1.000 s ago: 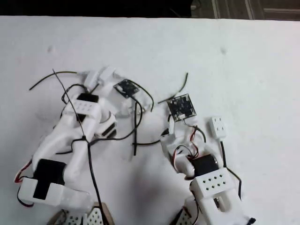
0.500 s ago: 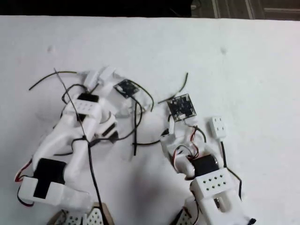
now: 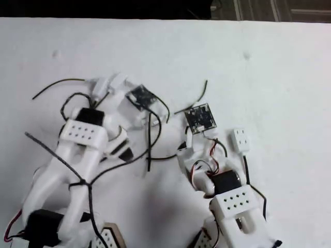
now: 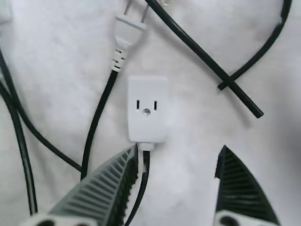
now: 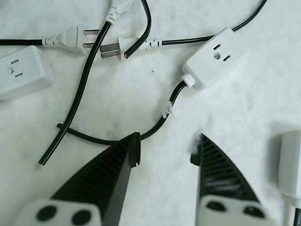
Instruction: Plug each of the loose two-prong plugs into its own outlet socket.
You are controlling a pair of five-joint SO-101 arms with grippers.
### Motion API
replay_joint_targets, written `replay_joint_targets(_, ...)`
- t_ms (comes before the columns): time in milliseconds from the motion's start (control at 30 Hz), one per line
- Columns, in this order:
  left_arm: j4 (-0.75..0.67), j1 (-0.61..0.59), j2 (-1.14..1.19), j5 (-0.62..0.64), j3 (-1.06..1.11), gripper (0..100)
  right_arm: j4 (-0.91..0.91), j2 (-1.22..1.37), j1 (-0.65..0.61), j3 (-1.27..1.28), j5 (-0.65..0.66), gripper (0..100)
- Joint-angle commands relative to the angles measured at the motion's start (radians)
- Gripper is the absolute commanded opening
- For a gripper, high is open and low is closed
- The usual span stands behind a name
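**Plugs loose, sockets unfilled, both end effectors open and empty**

High view. Matt white table [image 3: 269, 67] littered with thin black cords [image 3: 155, 129] in loops and crossings. Two white plastic arms low over it, perforated housings uppermost. Beside the right arm, a small outlet socket [image 3: 240, 139]: boxy, white, flat on the table, black cord running back along the arm. Farther off on the left arm's side, a pair of white plugs [image 3: 108, 83] close together among the cord loops.

Left wrist view. Left end effector [image 4: 178, 150] spread wide, gripping nothing; fingers [image 4: 110, 188] ribbed and wedge-shaped, one grey, one darker. Just beyond the tips, a rectangular outlet socket [image 4: 147, 101]: smooth white, rounded corners, face up, two slim slots and a round hole, all unfilled. Black lead out of its near end, right beside the grey fingertip. Past the far end and apart from it, a two-prong plug [image 4: 126, 30]: flat white moulded body, ridged strain relief, bare metal prongs pointing away from the socket.

Right wrist view. Right end effector [image 5: 168, 139] open to a moderate gap, holding nothing; black ribbed fingers. Ahead, a tilted outlet socket [image 5: 214, 56], white, slots empty, cord curving back toward the fingers. A second outlet socket [image 5: 21, 70] cut by the frame. Farther off between them, first plug [image 5: 70, 37] and second plug [image 5: 113, 51] prong to prong, tips nearly meeting, a black cord lying across that spot.
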Motion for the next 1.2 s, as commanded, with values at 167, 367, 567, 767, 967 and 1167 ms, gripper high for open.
replay_joint_targets(167, -0.158, 0.004, 0.234, 0.055, -0.028, 28, -0.016, 0.001, 0.008, -0.006, 0.012, 18.0)
replay_joint_targets(367, -0.069, -0.038, 0.481, 0.055, -0.253, 27, -0.015, 0.001, 0.008, -0.006, 0.012, 18.0)
replay_joint_targets(567, -0.031, -0.039, 0.573, 0.054, -0.353, 21, -0.015, 0.001, 0.01, -0.006, 0.012, 18.0)
replay_joint_targets(767, -0.037, -0.039, 0.575, 0.054, -0.353, 12, -0.015, 0.001, 0.01, -0.006, 0.012, 18.0)
replay_joint_targets(967, -0.026, -0.044, 0.568, 0.052, -0.344, 2, -0.015, 0.001, 0.01, -0.006, 0.012, 18.0)
replay_joint_targets(1167, -0.032, -0.016, 0.435, 0.051, -0.196, 2, -0.015, -0.001, 0.01, -0.006, 0.012, 18.0)
